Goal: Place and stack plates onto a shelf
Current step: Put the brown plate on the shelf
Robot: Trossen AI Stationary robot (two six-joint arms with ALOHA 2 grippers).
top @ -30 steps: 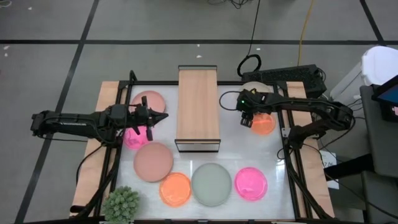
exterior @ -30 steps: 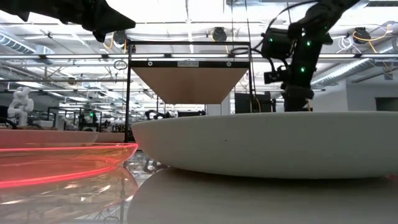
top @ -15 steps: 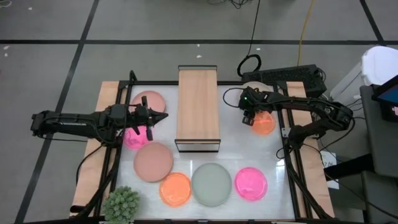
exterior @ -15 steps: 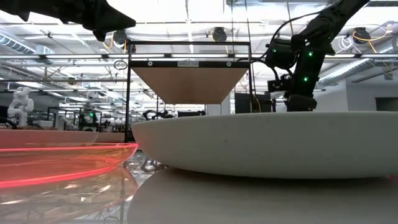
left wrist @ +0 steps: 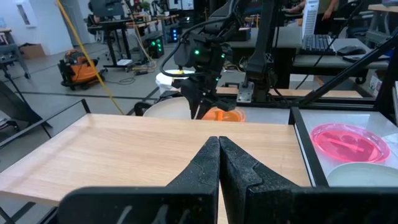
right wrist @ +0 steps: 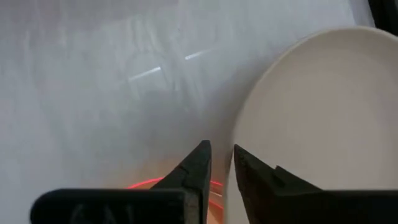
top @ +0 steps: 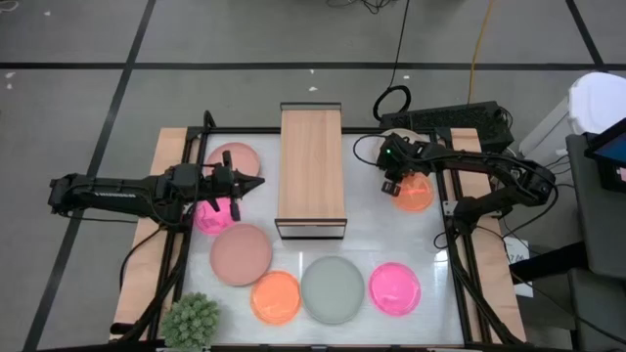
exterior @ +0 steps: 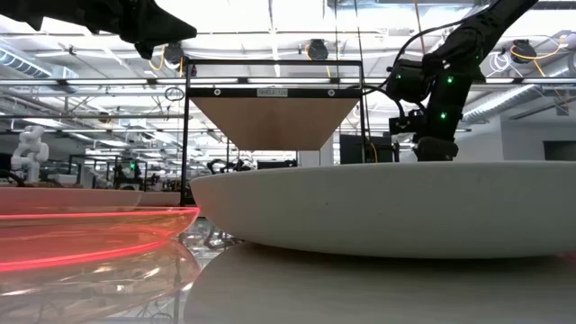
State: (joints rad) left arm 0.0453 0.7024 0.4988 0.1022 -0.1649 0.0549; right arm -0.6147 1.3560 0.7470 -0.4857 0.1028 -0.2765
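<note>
You are looking down on a white desk [top: 372, 230] with the shelf [top: 311, 168], a light-wood board on a black frame, standing at its far middle with nothing on it. Your right gripper [top: 393, 186] is low at the far right, at the rim of a beige plate, which lies just behind an orange plate. In the right wrist view its fingers [right wrist: 194, 168] stand only a narrow gap apart, with the beige rim showing between them and the orange plate close alongside; you cannot tell whether they already grip that rim. Your left gripper [top: 238, 190] waits above the desk's left side, fingers [left wrist: 208, 163] pressed shut on nothing, pointing toward the shelf. Under it lie a dusty pink plate [top: 234, 160] at the far left and a hot pink plate [top: 212, 216] nearer. Along the near edge, from left to right, sit a larger dusty pink plate [top: 241, 254], a second orange plate [top: 275, 297], a pale green plate [top: 333, 289] and another hot pink plate [top: 394, 288]. A spiky green plant ball [top: 191, 320] sits at the near left corner.
</note>
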